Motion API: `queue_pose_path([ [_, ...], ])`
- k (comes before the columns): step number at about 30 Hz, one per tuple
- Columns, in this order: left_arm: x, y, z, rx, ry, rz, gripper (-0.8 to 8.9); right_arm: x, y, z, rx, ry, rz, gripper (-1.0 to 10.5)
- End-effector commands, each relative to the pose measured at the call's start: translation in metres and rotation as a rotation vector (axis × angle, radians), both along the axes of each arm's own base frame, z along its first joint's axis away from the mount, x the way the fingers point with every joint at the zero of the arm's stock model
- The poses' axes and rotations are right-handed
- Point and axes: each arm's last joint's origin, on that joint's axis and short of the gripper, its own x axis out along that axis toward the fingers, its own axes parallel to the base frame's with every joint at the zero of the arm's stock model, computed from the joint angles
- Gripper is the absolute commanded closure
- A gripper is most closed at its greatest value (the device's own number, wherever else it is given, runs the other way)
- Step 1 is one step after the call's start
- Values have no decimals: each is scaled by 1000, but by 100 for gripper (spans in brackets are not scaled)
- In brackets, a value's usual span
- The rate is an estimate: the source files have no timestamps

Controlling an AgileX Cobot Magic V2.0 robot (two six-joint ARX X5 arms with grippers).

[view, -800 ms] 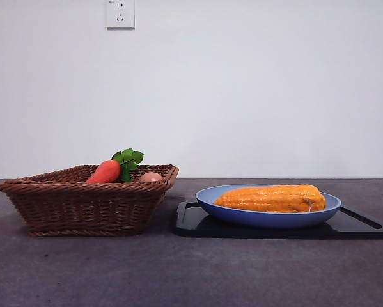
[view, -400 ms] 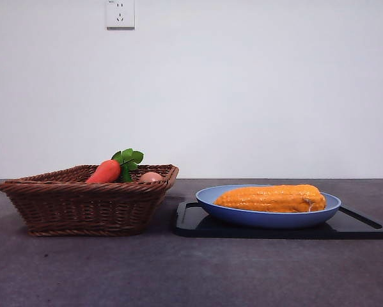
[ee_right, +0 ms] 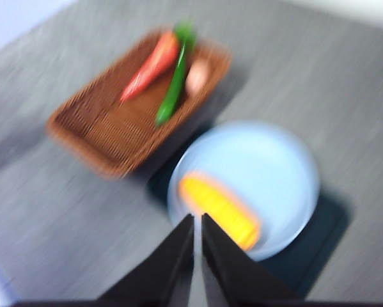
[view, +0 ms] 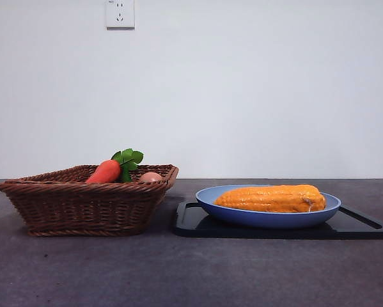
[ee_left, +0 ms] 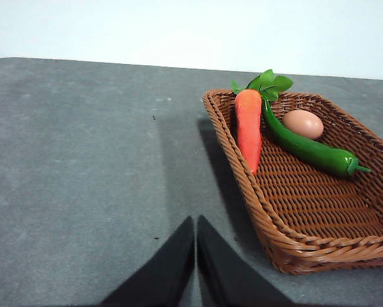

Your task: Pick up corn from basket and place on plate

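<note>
The corn (view: 271,198) lies lengthwise in the blue plate (view: 268,219), free of any gripper; the blurred right wrist view shows the corn (ee_right: 220,210) near the edge of the plate (ee_right: 281,166). Left of the plate stands the wicker basket (view: 82,208), which holds no corn. My left gripper (ee_left: 195,225) is shut and empty above the bare table beside the basket (ee_left: 319,204). High up but short of the plate, my right gripper (ee_right: 197,224) is shut with nothing in it. Neither arm shows in the front view.
A carrot (ee_left: 249,128), a green pepper (ee_left: 306,148) and an egg (ee_left: 302,123) lie in the basket. The plate rests on a flat black tray (view: 357,225). Grey tabletop (view: 178,272) stretches in front of both.
Nothing has moved in the front view; the corn, plate and basket stay where they were.
</note>
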Motion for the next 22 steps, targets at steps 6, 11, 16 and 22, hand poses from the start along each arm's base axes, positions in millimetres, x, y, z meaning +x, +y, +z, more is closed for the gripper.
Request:
queue_pose_path([
  [6,1,0,-10,-10,31,6,806,-24,-14,-44,30,-267,-113,944],
  [11,1,0,-10,-10,31,6,806,-38,-20,-86,43,-420,-221,944],
  [16,1,0,-10,-10,31,6,806,-46,-23,-122,45,-508,-317,944],
  [22,1,0,-10,-10,31,6,806,-44,-26,-161,93,-518,-463,944],
])
